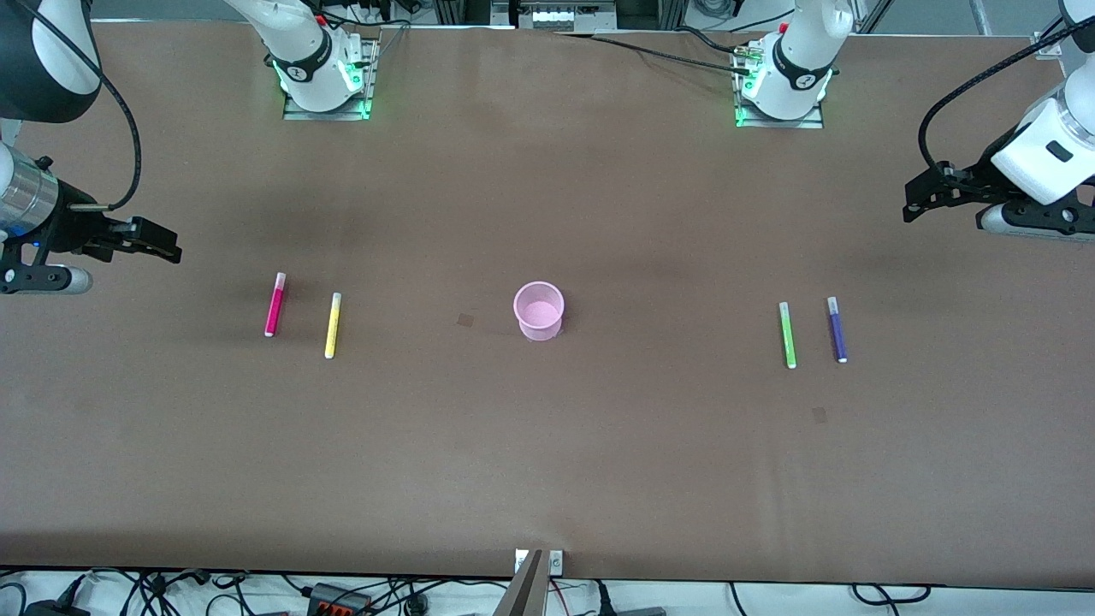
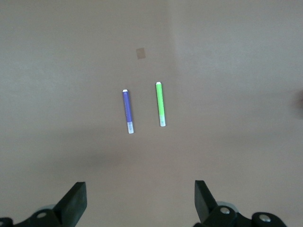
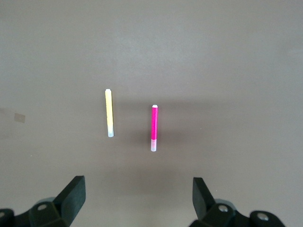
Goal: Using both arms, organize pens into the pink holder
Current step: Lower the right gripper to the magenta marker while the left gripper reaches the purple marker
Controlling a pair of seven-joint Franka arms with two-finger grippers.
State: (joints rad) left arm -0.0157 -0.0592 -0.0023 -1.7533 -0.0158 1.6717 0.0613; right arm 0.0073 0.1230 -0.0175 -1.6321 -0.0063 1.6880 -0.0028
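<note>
The pink holder (image 1: 539, 310) stands upright and empty at the table's middle. The magenta pen (image 1: 275, 305) and the yellow pen (image 1: 332, 325) lie side by side toward the right arm's end; both show in the right wrist view, magenta (image 3: 154, 127) and yellow (image 3: 109, 113). The green pen (image 1: 787, 334) and the purple pen (image 1: 837, 329) lie toward the left arm's end, also in the left wrist view, green (image 2: 161, 104) and purple (image 2: 127, 111). My right gripper (image 1: 167, 247) (image 3: 137, 196) is open and empty, up over the table's end. My left gripper (image 1: 914, 205) (image 2: 139, 198) is open and empty over the other end.
The brown table (image 1: 547, 462) carries two small dark patches, one (image 1: 464, 320) beside the holder and one (image 1: 819, 415) nearer the front camera than the green pen. Both arm bases (image 1: 325, 77) (image 1: 783, 81) stand at the table's edge farthest from the front camera.
</note>
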